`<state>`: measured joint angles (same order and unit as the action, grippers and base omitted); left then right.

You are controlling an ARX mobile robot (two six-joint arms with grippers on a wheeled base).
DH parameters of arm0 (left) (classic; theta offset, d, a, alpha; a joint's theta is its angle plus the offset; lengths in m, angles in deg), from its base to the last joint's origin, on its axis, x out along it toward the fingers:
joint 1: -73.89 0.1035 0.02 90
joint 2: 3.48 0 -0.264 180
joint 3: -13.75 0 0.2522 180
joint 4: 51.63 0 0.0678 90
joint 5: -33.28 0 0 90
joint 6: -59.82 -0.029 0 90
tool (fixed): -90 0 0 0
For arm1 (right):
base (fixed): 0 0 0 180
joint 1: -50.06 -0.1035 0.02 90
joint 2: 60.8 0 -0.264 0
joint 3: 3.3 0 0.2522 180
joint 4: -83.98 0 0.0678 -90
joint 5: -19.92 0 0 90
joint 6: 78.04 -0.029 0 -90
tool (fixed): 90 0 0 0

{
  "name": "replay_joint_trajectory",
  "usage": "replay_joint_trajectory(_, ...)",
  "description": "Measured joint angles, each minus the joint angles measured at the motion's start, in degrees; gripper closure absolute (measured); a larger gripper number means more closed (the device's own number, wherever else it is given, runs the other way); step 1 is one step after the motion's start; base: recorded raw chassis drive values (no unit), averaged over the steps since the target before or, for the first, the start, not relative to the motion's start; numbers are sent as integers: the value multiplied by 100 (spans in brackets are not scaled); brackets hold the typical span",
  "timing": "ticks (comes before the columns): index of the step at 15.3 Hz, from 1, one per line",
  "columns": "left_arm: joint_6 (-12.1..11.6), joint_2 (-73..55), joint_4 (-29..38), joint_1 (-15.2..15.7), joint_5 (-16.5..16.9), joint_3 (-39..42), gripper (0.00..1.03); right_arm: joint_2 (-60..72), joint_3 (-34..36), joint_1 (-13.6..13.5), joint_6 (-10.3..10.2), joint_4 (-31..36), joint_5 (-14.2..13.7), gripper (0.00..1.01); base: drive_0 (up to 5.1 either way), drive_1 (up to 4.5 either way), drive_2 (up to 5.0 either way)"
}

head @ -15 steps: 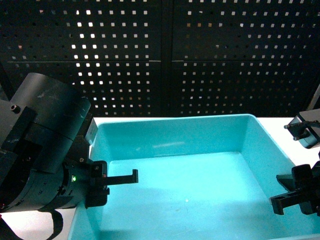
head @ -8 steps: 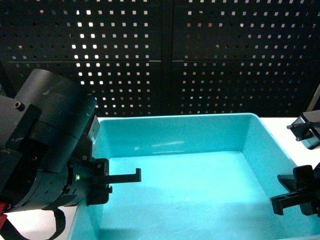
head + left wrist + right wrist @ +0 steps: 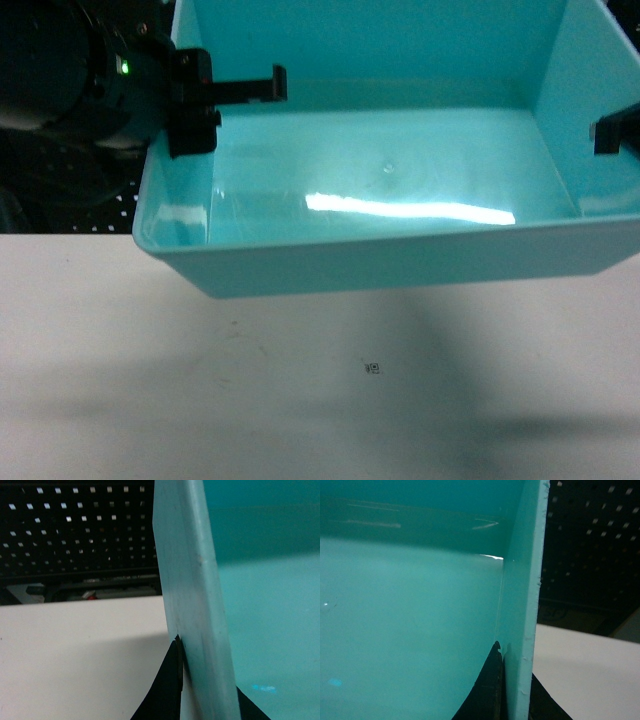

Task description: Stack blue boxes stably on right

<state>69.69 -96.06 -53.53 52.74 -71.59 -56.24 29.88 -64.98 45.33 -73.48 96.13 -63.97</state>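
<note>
Head view: one light turquoise blue box (image 3: pixel 380 180) hangs clear of the white counter (image 3: pixel 300 400), casting a shadow beneath it. The left end effector (image 3: pixel 215 95) is clamped over the box's left wall, one finger reaching inside; the right end effector (image 3: pixel 615 130) meets the right wall at the frame edge. The box's long axis runs left to right between the two arms, so neither is nearer; each holds one short end. No second box is visible, so the stacking spot on the right cannot be located here.

Left wrist view: the left wall of the blue box (image 3: pixel 195 595) stands on edge between the dark fingers (image 3: pixel 167 690), which pinch it narrowly from both sides; counter (image 3: pixel 75 650) lies below.

Right wrist view: the right wall (image 3: pixel 522 605) is likewise gripped between closed-in fingers (image 3: pixel 487 690). Judged, the coming move is a joint lift further upward, keeping the box level.
</note>
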Motion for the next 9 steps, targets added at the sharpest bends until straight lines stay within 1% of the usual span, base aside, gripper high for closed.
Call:
replay_joint_trajectory(1, -17, 74, -28, 9, 48, -129, 97, -92, -131, 31, -7, -59, 7, 99, 0, 0, 0)
replay_joint_trajectory(2, -57, 269, -153, 9, 103, -398, 97, -304, -391, 63, -94, -201, 9, 99, 0, 0, 0)
replay_joint_trajectory(3, -90, 446, -160, -4, 109, -542, 97, -466, -568, 66, -146, -195, -7, 99, 0, 0, 0)
replay_joint_trajectory(4, -96, 538, -179, -9, 107, -621, 97, -546, -634, 66, -168, -192, -7, 99, 0, 0, 0)
replay_joint_trajectory(5, -166, 610, -125, -13, 105, -660, 97, -634, -647, 66, -181, -179, -7, 99, 0, 0, 0)
replay_joint_trajectory(7, -372, 649, 111, -52, 70, -656, 97, -682, -638, 68, -170, 48, -44, 99, 0, 0, 0)
replay_joint_trajectory(8, -647, 691, 566, -79, 28, -505, 97, -728, -573, 68, -109, 269, -140, 99, 0, 0, 0)
replay_joint_trajectory(9, -651, 695, 568, -79, 28, -505, 97, -728, -573, 68, -109, 269, -140, 99, 0, 0, 0)
